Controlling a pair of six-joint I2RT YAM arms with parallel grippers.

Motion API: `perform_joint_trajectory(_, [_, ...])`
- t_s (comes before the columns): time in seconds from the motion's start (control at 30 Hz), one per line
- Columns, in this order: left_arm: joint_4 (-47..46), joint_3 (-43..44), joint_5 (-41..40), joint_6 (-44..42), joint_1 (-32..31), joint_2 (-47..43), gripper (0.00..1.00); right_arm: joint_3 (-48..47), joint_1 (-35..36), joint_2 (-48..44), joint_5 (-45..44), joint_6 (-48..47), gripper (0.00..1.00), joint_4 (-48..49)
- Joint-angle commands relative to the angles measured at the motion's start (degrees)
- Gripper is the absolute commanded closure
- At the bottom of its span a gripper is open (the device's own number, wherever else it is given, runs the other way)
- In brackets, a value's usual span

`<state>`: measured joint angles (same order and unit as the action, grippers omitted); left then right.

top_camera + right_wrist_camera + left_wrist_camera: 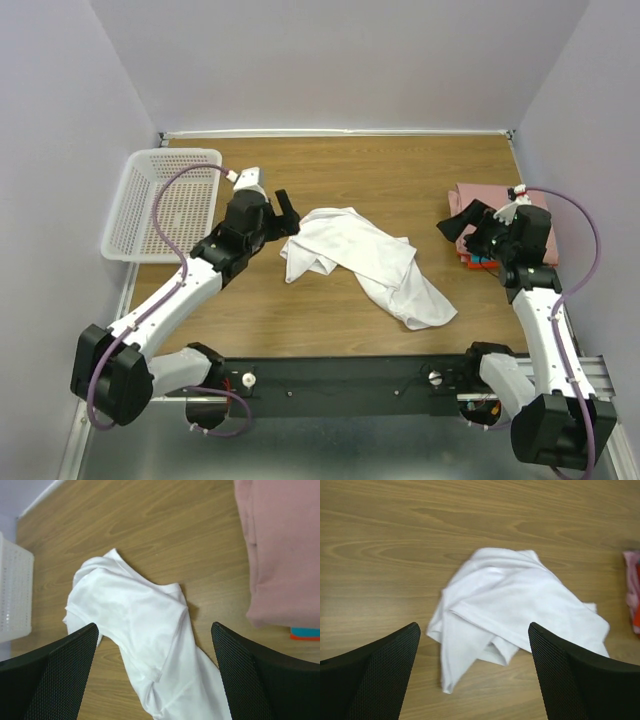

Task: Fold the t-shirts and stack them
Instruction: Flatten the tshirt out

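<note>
A crumpled white t-shirt [365, 262] lies in the middle of the wooden table [400, 170]. My left gripper [282, 218] hangs open just left of it, nothing between its fingers. In the left wrist view the white t-shirt [505, 605] spreads ahead of the open left gripper [474, 630]. At the right edge lies a folded pink t-shirt [482, 194] on thin red-orange and blue ones [480, 263], partly hidden by my right arm. My right gripper [458, 224] stands open beside that stack. In the right wrist view the white t-shirt [135, 615] lies ahead of the right gripper, pink t-shirt [282, 550] at right.
A white perforated basket [165, 205] sits at the back left, behind my left arm; its wall [15, 595] shows in the right wrist view. Grey walls close in the table on three sides. A black rail [340, 380] runs along the near edge.
</note>
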<state>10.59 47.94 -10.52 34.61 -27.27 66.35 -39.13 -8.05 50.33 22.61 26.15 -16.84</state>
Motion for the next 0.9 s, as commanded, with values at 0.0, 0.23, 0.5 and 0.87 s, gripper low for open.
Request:
perform_joint_trajectory(0.0, [-6.2, -0.4, 5.0, -0.2, -12.0, 1.2, 0.04, 3.1, 0.6, -0.1, -10.3, 3.3, 0.00, -3.5])
perform_joint_trajectory(0.23, [-6.5, 10.6, 5.7, -3.7, -27.1, 19.4, 0.04, 5.6, 0.5, -0.9, -16.2, 8.5, 0.00, -5.1])
perform_joint_trajectory(0.5, [2.7, 26.9, 1.7, -4.1, -33.1, 40.2, 0.13, 5.7, 0.5, -3.7, -22.3, 6.8, 0.00, -7.8])
perform_joint_trajectory(0.87, [8.7, 36.2, -2.1, -2.2, -35.8, 50.1, 0.33, 5.7, 0.5, -2.2, -21.7, 6.5, 0.00, -7.8])
